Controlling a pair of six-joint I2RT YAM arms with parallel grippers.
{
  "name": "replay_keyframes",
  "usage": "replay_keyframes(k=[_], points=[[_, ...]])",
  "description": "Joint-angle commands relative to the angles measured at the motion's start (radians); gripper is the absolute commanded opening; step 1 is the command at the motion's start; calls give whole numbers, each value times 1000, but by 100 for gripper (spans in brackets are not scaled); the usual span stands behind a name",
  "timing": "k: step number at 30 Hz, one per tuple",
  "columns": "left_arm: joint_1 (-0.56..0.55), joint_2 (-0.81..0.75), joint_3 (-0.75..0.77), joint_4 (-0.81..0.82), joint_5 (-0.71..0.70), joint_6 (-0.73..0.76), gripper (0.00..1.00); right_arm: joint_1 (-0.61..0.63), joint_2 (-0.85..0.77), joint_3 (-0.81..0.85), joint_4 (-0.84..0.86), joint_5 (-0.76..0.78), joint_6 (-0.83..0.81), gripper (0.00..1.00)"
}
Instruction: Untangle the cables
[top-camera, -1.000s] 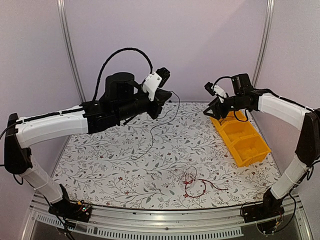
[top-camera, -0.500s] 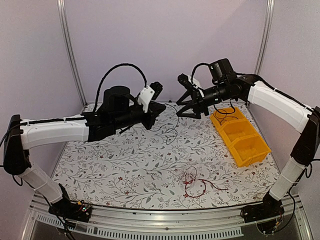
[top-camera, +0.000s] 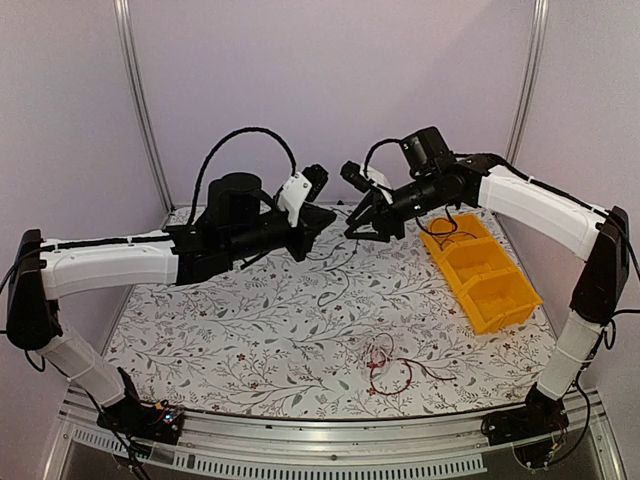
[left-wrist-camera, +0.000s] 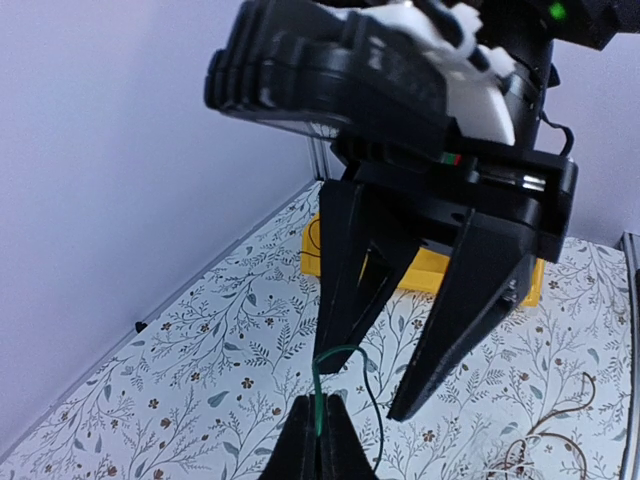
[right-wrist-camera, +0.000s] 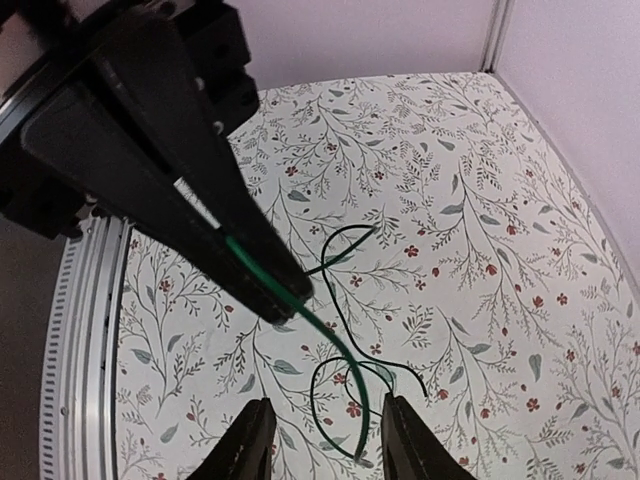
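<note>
My left gripper (top-camera: 325, 216) is held above the back middle of the table and is shut on a thin dark green cable (left-wrist-camera: 316, 370). The cable hangs from it down to the table (top-camera: 340, 280). My right gripper (top-camera: 362, 232) is open and faces the left one closely. In the right wrist view the green cable (right-wrist-camera: 341, 351) runs down between the right gripper's (right-wrist-camera: 325, 425) open fingers without being clamped. In the left wrist view the left gripper (left-wrist-camera: 320, 405) pinches the cable's end. A small tangle of red, white and black cables (top-camera: 386, 366) lies near the table's front.
A yellow bin (top-camera: 500, 300) with three compartments stands at the right, with thin black wire in its far compartment (top-camera: 452, 226). The table has a floral cloth (top-camera: 200, 320). Purple walls and metal posts close off the back and sides.
My right arm has swung left from above the yellow bin to face the left gripper. The left gripper has dropped a little and still holds the green cable.
</note>
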Motion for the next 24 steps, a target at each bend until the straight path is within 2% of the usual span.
replay_keyframes(k=[1, 3, 4, 6, 10, 13, 16, 24], points=[[-14, -27, 8, 24, 3, -2, 0, 4, -5, -3, 39, 85, 39, 31], [-15, -26, 8, 24, -4, 0, 0, 3, -20, -4, 39, 134, 37, 3], [-14, -25, 8, 23, -8, 3, 0, 2, -27, -4, 36, 157, 28, 0], [-13, -18, 13, 15, -10, 5, 2, -12, -46, 7, 18, 176, 5, 0], [-15, 5, 42, -25, -48, -5, 45, -93, -61, 85, -25, 206, -35, 0], [-27, 0, 39, -21, -59, -4, 56, -169, -56, 134, -33, 243, -79, 0], [-42, -7, 28, -10, -92, 10, 60, -245, -44, 178, -39, 257, -118, 0], [-58, 3, 26, -7, -126, 21, 60, -425, 6, 288, -52, 250, -157, 0]])
